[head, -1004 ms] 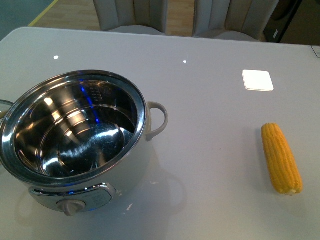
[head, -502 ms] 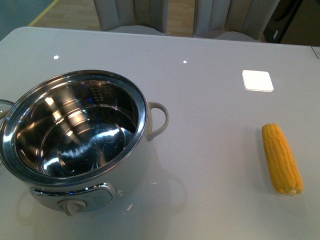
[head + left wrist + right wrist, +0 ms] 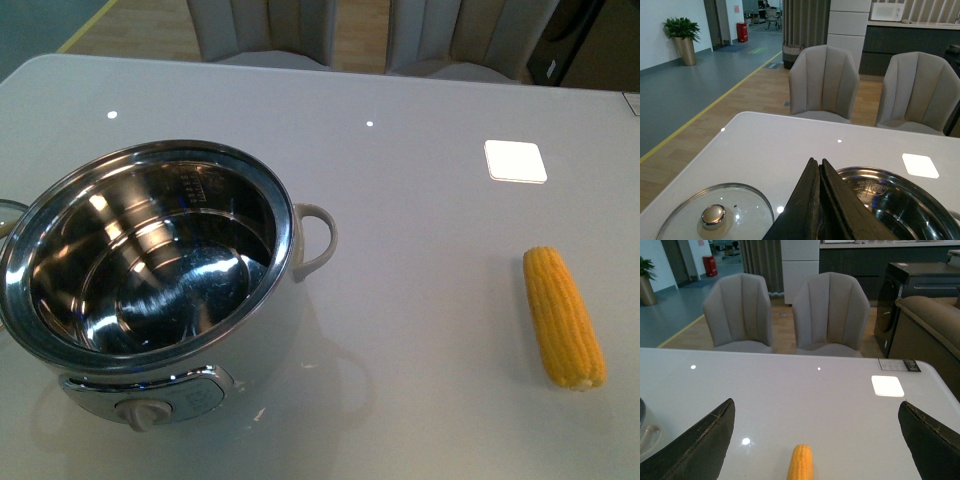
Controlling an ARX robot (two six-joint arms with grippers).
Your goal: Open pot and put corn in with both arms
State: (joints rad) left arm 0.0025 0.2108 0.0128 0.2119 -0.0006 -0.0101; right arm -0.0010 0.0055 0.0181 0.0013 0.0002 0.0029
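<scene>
Matte black gripper fingers, as seen from the two wrist cameras.

The left gripper (image 3: 818, 162) is shown as two flat, matte black wedges, tapered to thin tips with sharply cut edges. The right gripper (image 3: 815, 402) is seen as two broad black blades with pointed tips, whose inner edges are scuffed pale and slightly rough.

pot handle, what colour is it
White; the loop handle shows best in the front view.

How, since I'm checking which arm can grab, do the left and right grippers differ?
The left gripper is shut tight; the right gripper is wide open. The left gripper is by the pot; the right gripper faces the corn. Both are black and empty.
</scene>
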